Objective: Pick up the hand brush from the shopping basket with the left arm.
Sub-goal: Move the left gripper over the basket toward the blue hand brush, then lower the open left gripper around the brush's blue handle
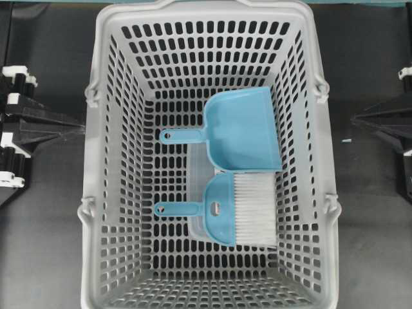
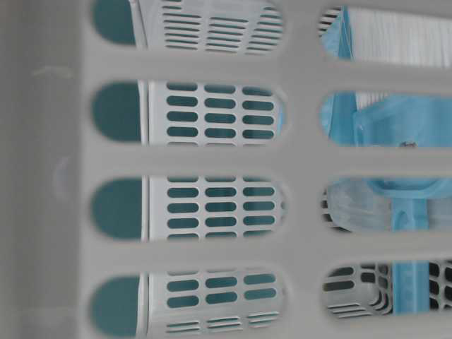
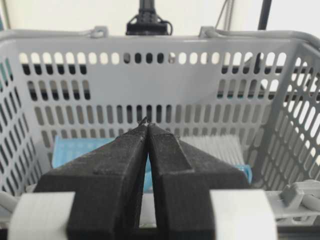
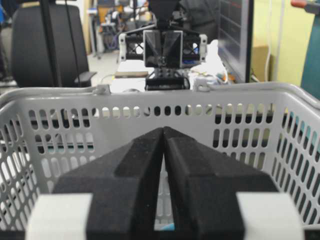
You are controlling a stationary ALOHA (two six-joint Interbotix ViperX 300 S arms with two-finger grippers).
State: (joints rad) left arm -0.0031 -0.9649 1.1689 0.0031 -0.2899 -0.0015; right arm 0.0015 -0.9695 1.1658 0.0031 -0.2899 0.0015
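We see the brush [image 1: 226,209] lying on a clear plastic container in the basket [image 1: 112,154], bristles toward the overhead view's right, just below the dustpan [image 1: 241,132]. Both our grippers, left [image 3: 147,125] and right [image 4: 163,131], sit pressed together outside the basket, empty.

The shopping basket [image 1: 116,161] is open above, its floor bare left of the handles. The dustpan [image 1: 244,132] touches the hand brush [image 1: 238,209] bristles; the right wall crowds both.
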